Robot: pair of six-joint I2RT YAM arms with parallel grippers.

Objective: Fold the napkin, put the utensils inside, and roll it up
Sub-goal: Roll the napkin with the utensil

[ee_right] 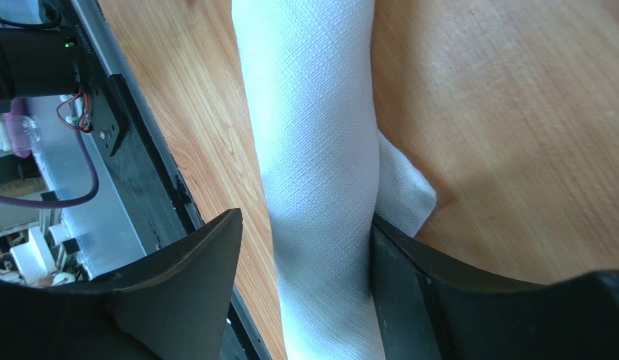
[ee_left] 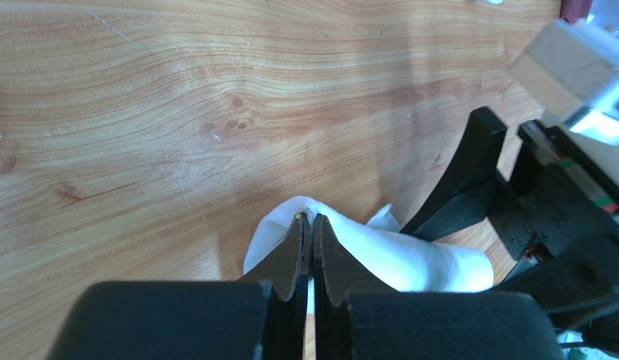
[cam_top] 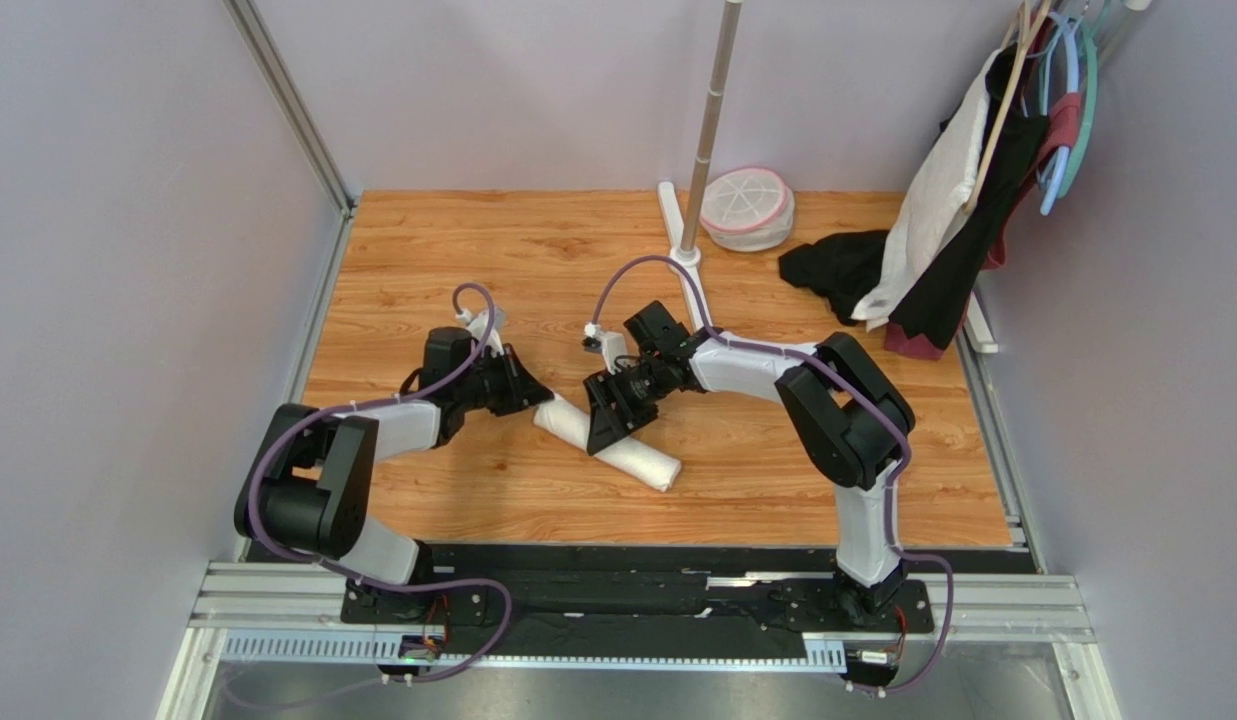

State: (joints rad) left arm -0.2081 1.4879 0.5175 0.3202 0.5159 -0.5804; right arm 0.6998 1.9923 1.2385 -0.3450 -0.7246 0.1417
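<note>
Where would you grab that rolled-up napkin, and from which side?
Around the middle of the napkin, from above, jaws across its narrow width: it lies flat as a long soft roll, so a grip at the ends would likely unravel it. The right gripper straddles it that way.

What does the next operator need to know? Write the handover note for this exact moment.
Left gripper: shut, with its tips at one end of the roll. I cannot tell whether it pinches any cloth.
Right gripper: open, with its jaws either side of the roll and a gap on one side.
Napkin: rolled into a tube, lying aslant on the table between the arms. A loose flap shows beside it in the right wrist view.
Fork: not in view; it may be inside the roll, but this is unconfirmed.
Done: the rolling looks finished.
Left: probably confirm the fork is inside, then back both grippers off without loosening the roll.
</note>
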